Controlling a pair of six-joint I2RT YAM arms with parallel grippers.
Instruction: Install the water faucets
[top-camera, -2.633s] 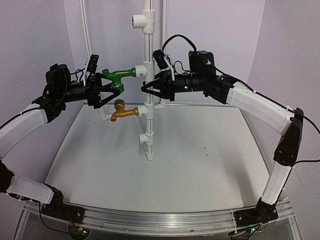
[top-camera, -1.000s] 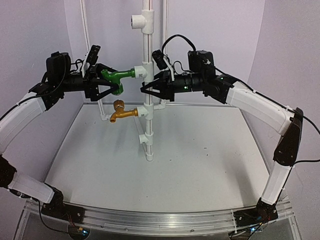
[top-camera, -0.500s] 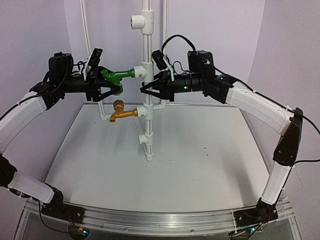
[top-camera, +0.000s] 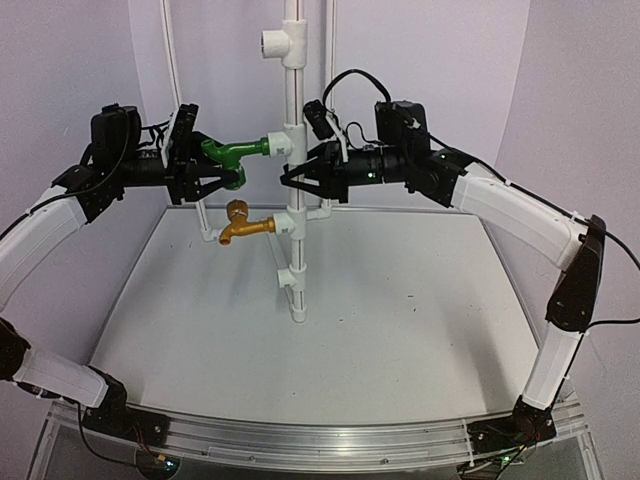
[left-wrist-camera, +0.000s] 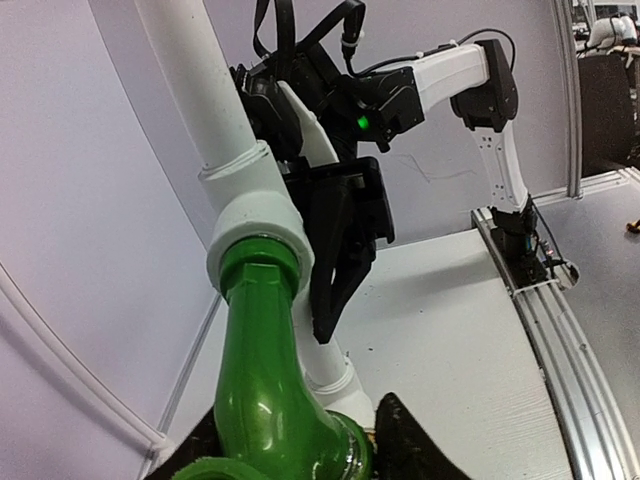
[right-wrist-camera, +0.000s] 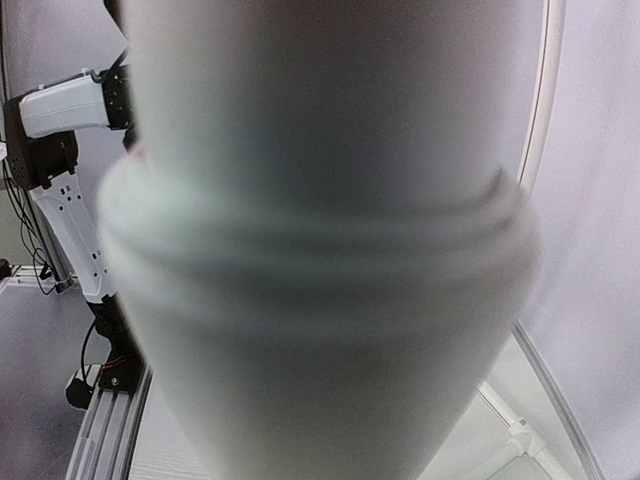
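The glossy green faucet (top-camera: 238, 152) (left-wrist-camera: 260, 370) sticks out leftward from a white T-fitting (left-wrist-camera: 250, 215) on the upright white pipe (top-camera: 293, 90) (right-wrist-camera: 320, 250). My left gripper (top-camera: 215, 172) (left-wrist-camera: 290, 440) is partly open around its handle end, a dark finger on each side. Lower down, the golden-brass faucet (top-camera: 245, 224) sits in another fitting, untouched. My right gripper (top-camera: 292, 180) is shut on the pipe just below the green faucet's fitting. The pipe fills the right wrist view as a blur, hiding the fingers.
A spare T-fitting (top-camera: 275, 42) faces left high on the pipe, and one more (top-camera: 290, 275) sits near its foot. A thin white conduit (top-camera: 172, 70) runs up the back wall. The grey table (top-camera: 400, 330) ends at a metal rail (top-camera: 320, 440).
The left gripper's jaws have closed in around the green faucet and its wrist has turned slightly. The right arm and both faucets have stayed put.
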